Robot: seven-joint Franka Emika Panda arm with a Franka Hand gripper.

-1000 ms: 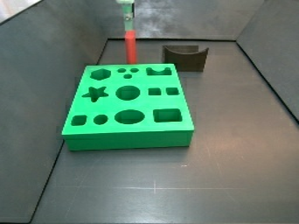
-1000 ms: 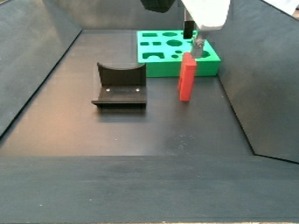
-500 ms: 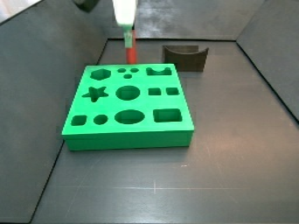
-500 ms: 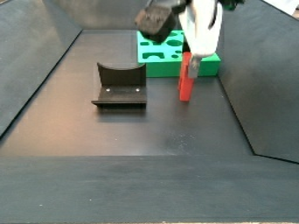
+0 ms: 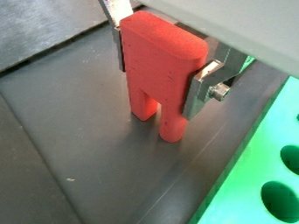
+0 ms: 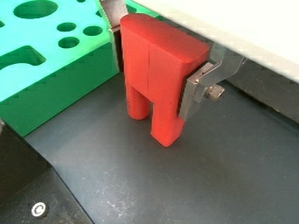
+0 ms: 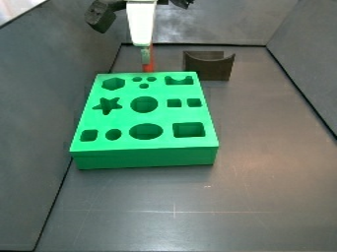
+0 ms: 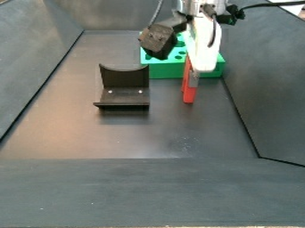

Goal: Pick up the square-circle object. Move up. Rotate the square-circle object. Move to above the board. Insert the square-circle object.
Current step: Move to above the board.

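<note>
The square-circle object [image 5: 158,52] is a red peg standing upright on the dark floor, right behind the board's far edge [image 7: 146,59] [image 8: 188,85]. My gripper [image 5: 159,80] has come down over it from above. In both wrist views the silver fingers [image 6: 197,92] press flat against its two sides, with no gap showing, so the gripper [image 6: 156,77] is shut on it. The peg's two-pronged lower end still rests on the floor. The board [image 7: 145,156] is a bright green slab with many shaped holes, lying beside the peg [image 6: 47,66] [image 5: 251,179] [image 8: 161,69].
A dark grey U-shaped block [image 7: 210,64] [image 8: 121,86] stands on the floor a short way from the peg. Grey walls enclose the work area on three sides, and one of them rises close behind the peg.
The gripper has come straight down over the red peg, from above its top to around its sides. The peg and the board have not moved.
</note>
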